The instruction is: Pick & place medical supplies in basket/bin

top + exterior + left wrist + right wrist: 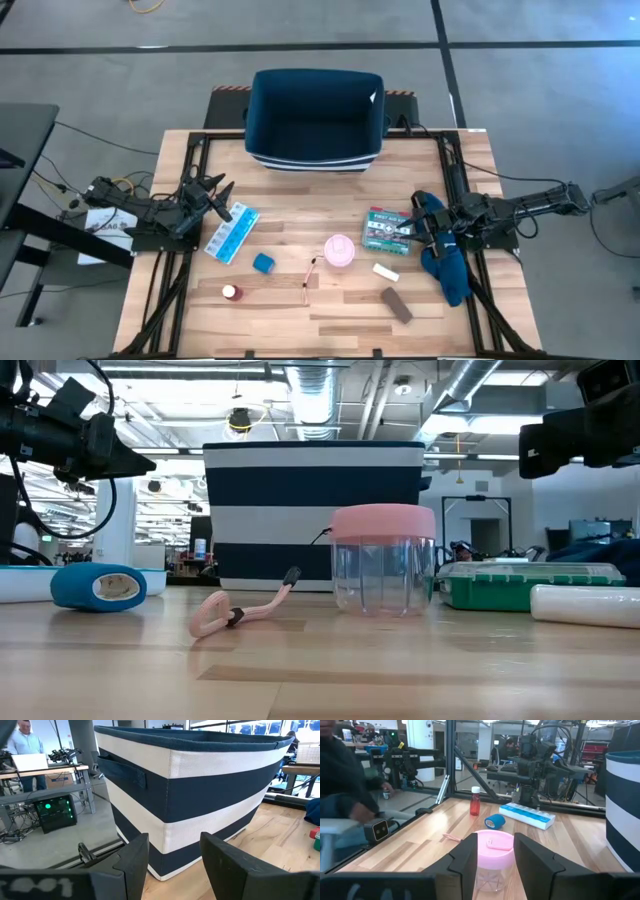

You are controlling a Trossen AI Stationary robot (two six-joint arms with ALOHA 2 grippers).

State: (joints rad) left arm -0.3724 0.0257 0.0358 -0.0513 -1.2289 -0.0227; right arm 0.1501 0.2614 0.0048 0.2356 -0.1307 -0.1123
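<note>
We have not started: the bin [316, 120] is empty. Our left pincer [213, 196] and right pincer [428, 223] wait released; most items lie between them.

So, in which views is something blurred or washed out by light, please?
Low view: the bright ceiling lights wash out the room behind the striped bin, and the near tabletop is soft. Right wrist view: the person at the table's edge is smeared, while the pink-lidded cup is sharp. High view: even light, faint shadows.
</note>
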